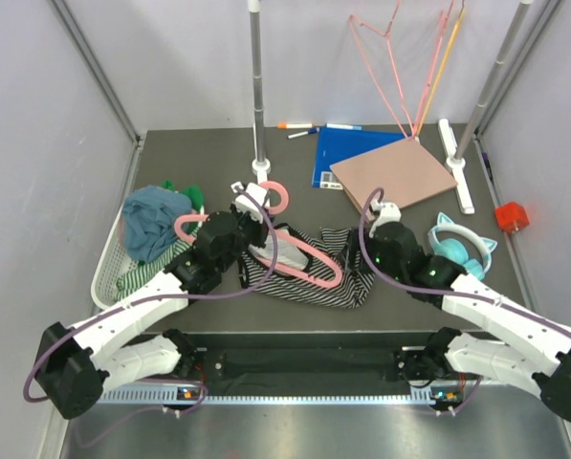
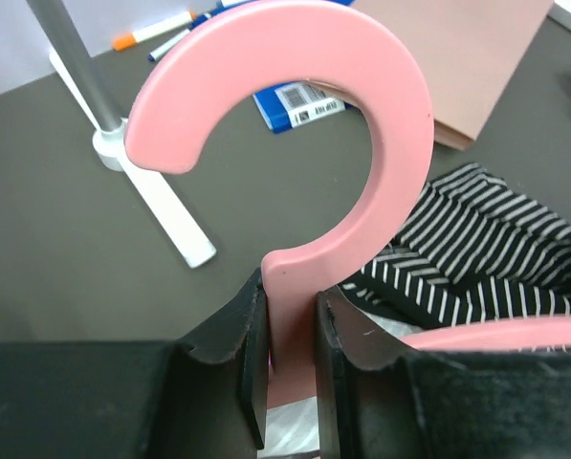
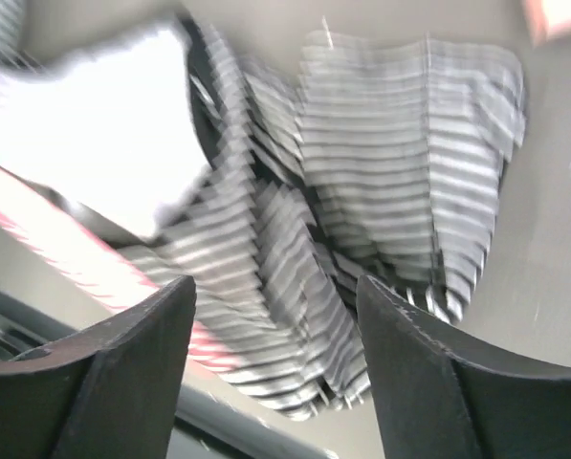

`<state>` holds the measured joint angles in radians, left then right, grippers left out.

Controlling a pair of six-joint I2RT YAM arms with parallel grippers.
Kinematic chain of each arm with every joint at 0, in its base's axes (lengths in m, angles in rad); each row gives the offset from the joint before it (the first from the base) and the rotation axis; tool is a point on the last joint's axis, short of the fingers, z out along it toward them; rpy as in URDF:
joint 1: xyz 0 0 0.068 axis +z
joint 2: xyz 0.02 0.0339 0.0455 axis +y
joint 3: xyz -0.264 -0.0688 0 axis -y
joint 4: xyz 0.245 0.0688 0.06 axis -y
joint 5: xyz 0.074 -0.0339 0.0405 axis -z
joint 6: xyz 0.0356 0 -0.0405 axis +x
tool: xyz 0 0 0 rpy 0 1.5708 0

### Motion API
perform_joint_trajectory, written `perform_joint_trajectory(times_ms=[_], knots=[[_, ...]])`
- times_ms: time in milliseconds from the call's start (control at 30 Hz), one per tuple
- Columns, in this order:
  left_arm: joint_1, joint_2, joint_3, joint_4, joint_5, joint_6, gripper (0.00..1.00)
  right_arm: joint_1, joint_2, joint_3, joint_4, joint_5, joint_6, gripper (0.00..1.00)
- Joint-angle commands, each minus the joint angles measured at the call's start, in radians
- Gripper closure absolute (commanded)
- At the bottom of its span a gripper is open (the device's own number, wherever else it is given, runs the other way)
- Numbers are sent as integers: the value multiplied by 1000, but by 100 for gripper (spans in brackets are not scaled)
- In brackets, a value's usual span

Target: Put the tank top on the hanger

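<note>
With my left gripper clamped on the neck of the hanger, which lies across the crumpled tank top, I should lower my spread-open right gripper onto a strap edge and pinch one layer only.

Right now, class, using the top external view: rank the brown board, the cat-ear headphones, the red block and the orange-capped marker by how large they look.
1. brown board
2. cat-ear headphones
3. red block
4. orange-capped marker, about as long as the block but far thinner

All lie on the table, so nearness hardly skews this.
</note>
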<state>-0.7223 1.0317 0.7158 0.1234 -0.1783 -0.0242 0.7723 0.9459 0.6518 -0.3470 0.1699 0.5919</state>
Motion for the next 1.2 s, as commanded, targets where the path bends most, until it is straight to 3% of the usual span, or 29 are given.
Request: perform_joint_trajectory(times_ms=[0, 200, 500, 833, 967, 1100, 1167], knots=[[0, -71, -50, 25, 91, -13, 100, 10, 43, 153, 60, 79, -102, 30], [-2, -133, -93, 12, 215, -16, 100, 8, 256, 284, 175, -18, -187, 27], [-8, -136, -108, -4, 214, -16, 100, 5, 621, 434, 302, -138, -237, 29], [-14, -114, -95, -14, 211, -16, 100, 1, 763, 440, 324, -118, -233, 33], [-16, -114, -95, -16, 209, -16, 100, 1, 772, 425, 325, -118, -233, 45], [-16, -121, -93, -18, 203, -16, 100, -2, 775, 425, 330, -119, -233, 72], [-17, -124, -93, -21, 201, -16, 100, -7, 783, 434, 322, -129, -234, 73]])
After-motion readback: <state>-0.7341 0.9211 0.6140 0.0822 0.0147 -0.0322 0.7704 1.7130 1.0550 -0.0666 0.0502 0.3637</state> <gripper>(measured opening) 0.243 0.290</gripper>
